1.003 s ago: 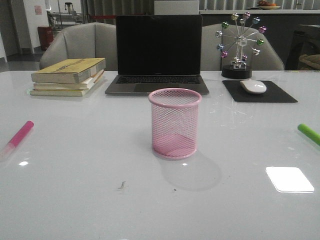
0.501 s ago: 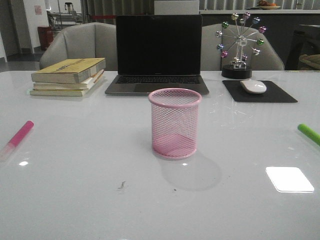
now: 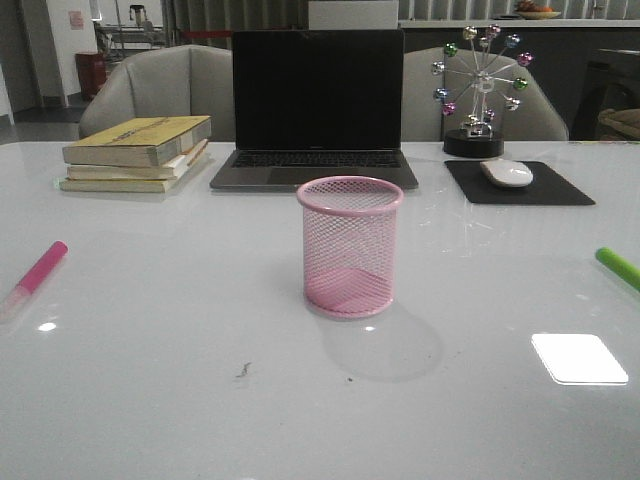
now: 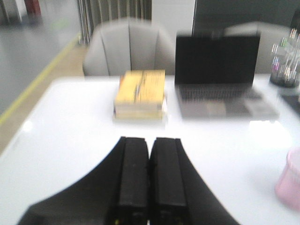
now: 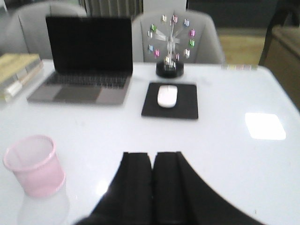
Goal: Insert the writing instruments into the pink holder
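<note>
Both the left gripper [image 4: 149,178] and right gripper [image 5: 152,187] are closed and empty. Open one before descending; the pink marker [image 3: 38,272] lies far left, green marker [image 3: 619,267] far right, pink holder [image 3: 350,246] centre frame.

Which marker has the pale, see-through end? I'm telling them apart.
The pink marker at the table's left edge; the green marker on the right looks solid green.

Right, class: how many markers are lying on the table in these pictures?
2. The pink marker lies near the table's left edge; the green marker lies at the right edge, partly cut off. Neither is in the pink holder.
</note>
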